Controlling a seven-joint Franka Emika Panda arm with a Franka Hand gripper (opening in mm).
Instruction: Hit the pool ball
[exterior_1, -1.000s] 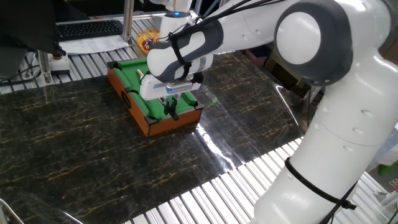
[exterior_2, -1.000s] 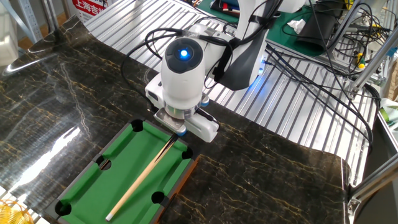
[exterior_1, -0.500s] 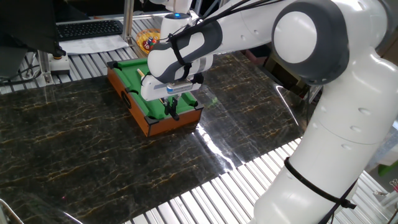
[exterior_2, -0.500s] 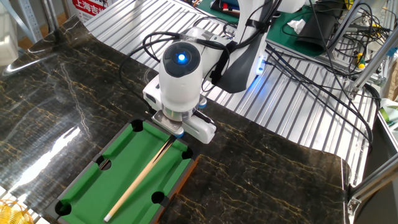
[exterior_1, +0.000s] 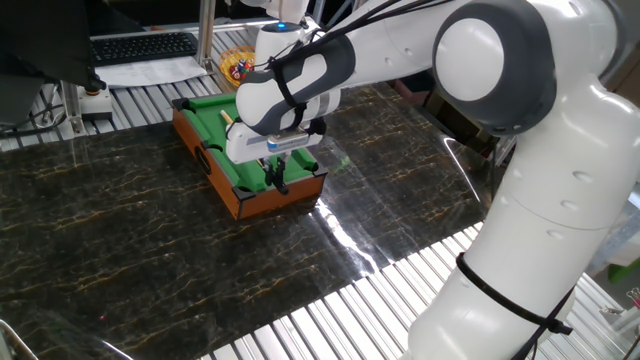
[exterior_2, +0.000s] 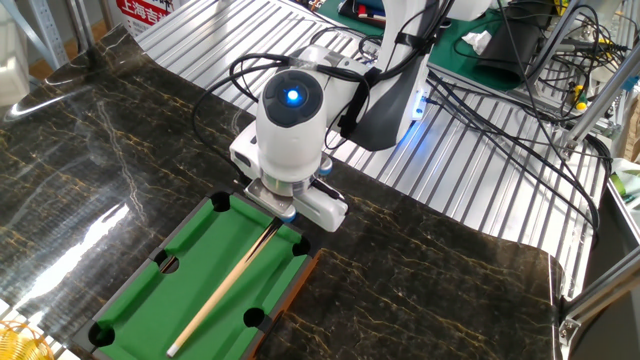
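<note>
Over the near end of the pool table (exterior_2: 130, 300), the gripper (exterior_1: 276, 172) hung clamped on the cue (exterior_2: 225, 290), which lay along the felt. No pool ball showed on the felt in either view.

Bright, even light is falling from above. White glare is lying on the dark marble table (exterior_1: 340, 235) in both views. Both pictures are staying sharp, with soft shadows.

pool ball: no orange sphere shows on the felt in either view; hidden or too small to tell
position: cannot tell
state: cannot tell
</note>
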